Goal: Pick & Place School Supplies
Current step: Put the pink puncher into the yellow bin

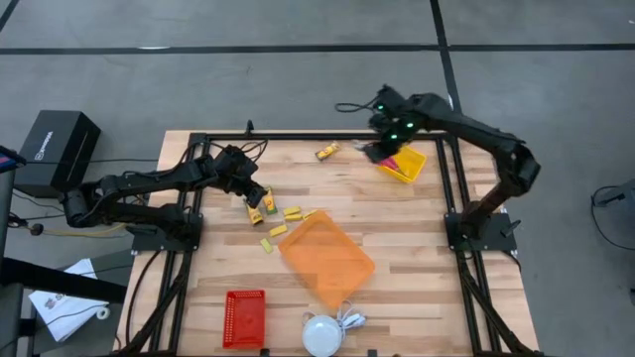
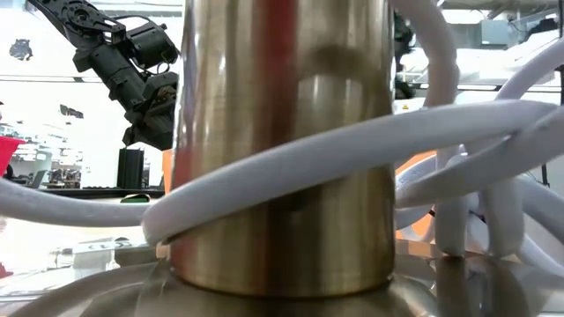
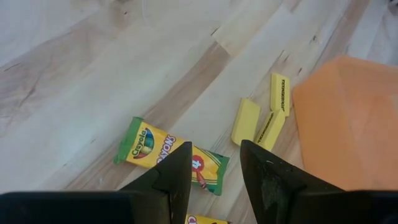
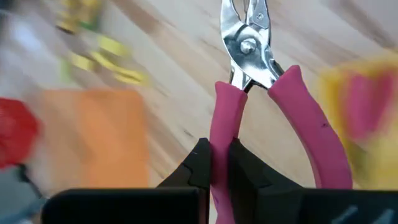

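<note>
Nearest the front edge of the wooden surface, a white dome with a cord and a red bin are seen, with an orange tray lying just behind them.

Further in, the left gripper is held low over a crayon packet, its fingers parted to a middling gap with nothing between them. The packet lies directly ahead of and beneath the fingertips, and its long axis is set across the gap, so a closing move would probably meet it along its length, not across its narrow side; a turn of the wrist is judged likely to be needed. Three yellow blocks are scattered just beside the packet, close to the tray's edge. A second packet is seen near the first, and this arm is clearly the nearer to all of them.

Farthest back, the right gripper is poised over the yellow bin, its fingers clamped on one pink handle of a plier-like hand tool, whose jaws point away from the wrist. Another packet lies alone near the far edge.
</note>
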